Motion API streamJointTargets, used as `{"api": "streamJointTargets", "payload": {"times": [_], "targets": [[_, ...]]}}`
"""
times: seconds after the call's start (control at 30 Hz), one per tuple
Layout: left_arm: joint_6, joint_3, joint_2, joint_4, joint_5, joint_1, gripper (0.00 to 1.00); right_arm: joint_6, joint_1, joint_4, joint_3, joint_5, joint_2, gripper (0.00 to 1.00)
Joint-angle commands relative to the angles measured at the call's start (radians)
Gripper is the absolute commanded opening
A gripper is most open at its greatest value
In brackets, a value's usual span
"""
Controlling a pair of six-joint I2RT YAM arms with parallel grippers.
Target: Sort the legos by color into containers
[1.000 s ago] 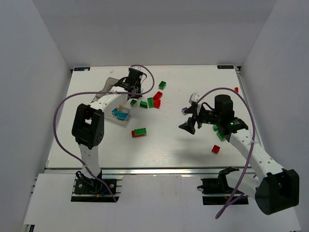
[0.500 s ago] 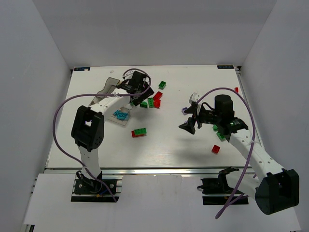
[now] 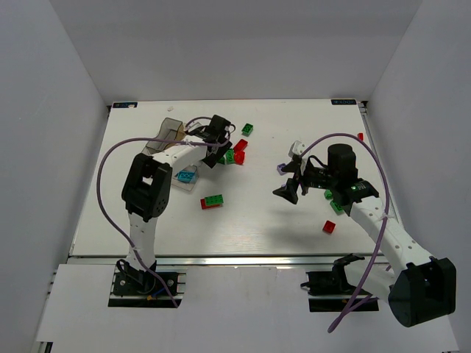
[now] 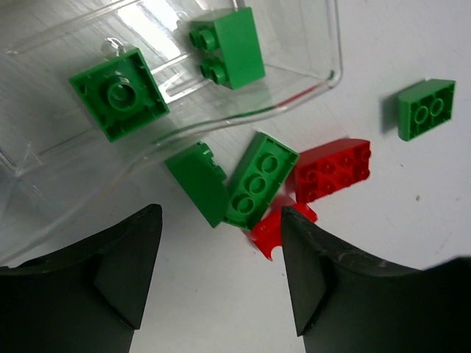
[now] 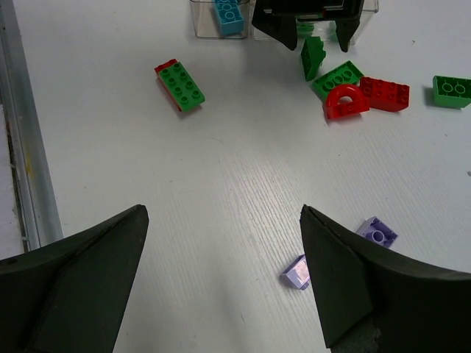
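Observation:
My left gripper (image 4: 221, 246) is open and empty, low over the table just outside the clear tray (image 4: 44, 154). Two green legos (image 4: 118, 92) (image 4: 228, 48) lie inside that tray. Just ahead of the fingertips lie two green legos (image 4: 195, 180) (image 4: 259, 180), a red arch (image 4: 271, 229) and a red brick (image 4: 333, 169). From above, the left gripper (image 3: 215, 143) sits at the tray's (image 3: 168, 132) right side. My right gripper (image 3: 288, 190) hangs open and empty above mid-table, with two light purple legos (image 5: 377, 232) (image 5: 296, 272) below it.
Cyan legos (image 3: 185, 176) lie in the tray's near compartment. A green-on-red lego (image 3: 213, 201) sits near the middle, one green lego (image 3: 247, 129) further back. Near the right arm are a red lego (image 3: 329, 226) and a green one (image 3: 335, 206); another red one (image 3: 360, 136) lies at the right edge.
My left gripper has opened and swung right, from over the tray to the green and red cluster beside it. The right arm has not moved.

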Motion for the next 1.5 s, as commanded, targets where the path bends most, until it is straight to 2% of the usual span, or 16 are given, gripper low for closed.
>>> {"api": "streamJointTargets", "payload": {"times": [0.0,0.17,0.3,0.4,0.43,0.6,0.63,0.8,0.9,1.03,1.1,1.17,1.23,1.3,1.47], "targets": [[-0.039,0.032,0.005,-0.012,-0.059,-0.001,0.74,-0.015,-0.005,0.03,-0.006,-0.013,-0.026,0.89],[-0.034,0.072,0.056,-0.032,-0.053,-0.001,0.7,-0.02,-0.007,0.026,-0.004,-0.017,-0.024,0.89],[-0.037,0.071,0.077,-0.022,-0.042,0.009,0.63,-0.02,-0.01,0.024,-0.003,-0.017,-0.023,0.89],[-0.037,0.071,0.081,-0.026,-0.043,0.009,0.53,-0.018,-0.013,0.024,-0.004,-0.015,-0.025,0.89],[-0.036,0.066,0.076,-0.026,-0.045,0.009,0.46,-0.018,-0.017,0.024,-0.003,-0.017,-0.026,0.89],[-0.03,0.04,0.041,-0.014,-0.028,0.009,0.27,-0.017,-0.023,0.024,-0.003,-0.023,-0.028,0.89],[-0.008,0.031,0.018,0.003,-0.021,-0.002,0.2,-0.017,-0.023,0.024,-0.003,-0.024,-0.028,0.89],[0.145,-0.001,-0.083,0.113,0.095,-0.011,0.03,-0.014,-0.03,0.024,-0.004,-0.032,-0.032,0.89],[0.26,-0.026,-0.166,0.155,0.107,-0.022,0.0,-0.012,-0.033,0.027,-0.004,-0.036,-0.031,0.89],[0.419,-0.034,-0.228,0.141,0.044,0.001,0.0,-0.012,-0.036,0.026,-0.006,-0.041,-0.026,0.89],[0.487,-0.014,-0.235,0.124,-0.045,0.01,0.0,-0.011,-0.036,0.026,-0.006,-0.041,-0.026,0.89],[0.579,0.011,-0.223,0.077,-0.146,0.01,0.0,-0.009,-0.039,0.027,-0.007,-0.043,-0.028,0.89],[0.668,0.041,-0.196,0.043,-0.186,0.019,0.0,-0.006,-0.043,0.029,-0.007,-0.044,-0.026,0.89],[0.748,0.066,-0.159,0.02,-0.204,0.03,0.0,-0.007,-0.045,0.027,-0.009,-0.047,-0.026,0.89],[0.831,0.109,-0.081,-0.031,-0.235,0.039,0.0,-0.003,-0.053,0.03,-0.01,-0.05,-0.025,0.89]]}}
